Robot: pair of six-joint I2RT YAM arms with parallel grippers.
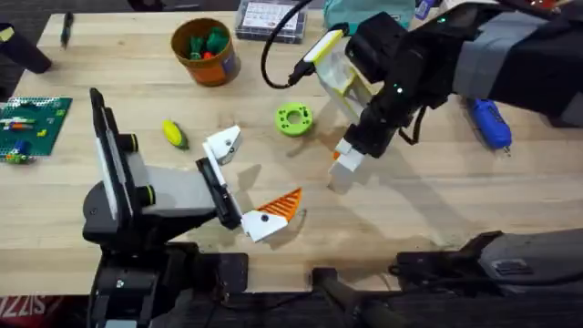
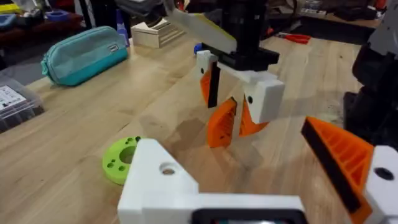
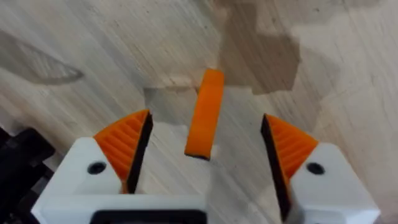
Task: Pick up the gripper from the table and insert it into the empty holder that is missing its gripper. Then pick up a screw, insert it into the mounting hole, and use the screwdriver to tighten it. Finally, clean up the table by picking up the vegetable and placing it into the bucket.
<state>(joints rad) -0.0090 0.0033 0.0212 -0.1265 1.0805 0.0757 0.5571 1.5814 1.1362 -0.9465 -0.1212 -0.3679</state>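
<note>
Two white finger mounts with orange ribbed pads, the right end effector (image 3: 205,155) straddles the gripper (image 3: 205,115) with its jaws spread wide.

Seen from the right wrist, the small orange wedge lies on the bare wood of the table (image 3: 348,74) between the two pads, touching neither. From overhead, the right arm reaches in from the upper right and its end effector (image 1: 344,164) points down at the table near the middle, just right of the green ring disc (image 1: 293,119). The left end effector (image 1: 244,182) lies low at the lower left, also open; one finger carries an orange pad (image 1: 281,206), while the holder (image 1: 222,144) is bare white. Beside the holder lies the vegetable (image 1: 173,134), the bucket (image 1: 206,52) stands behind it, and the screwdriver (image 1: 489,123) rests at the far right.
</note>
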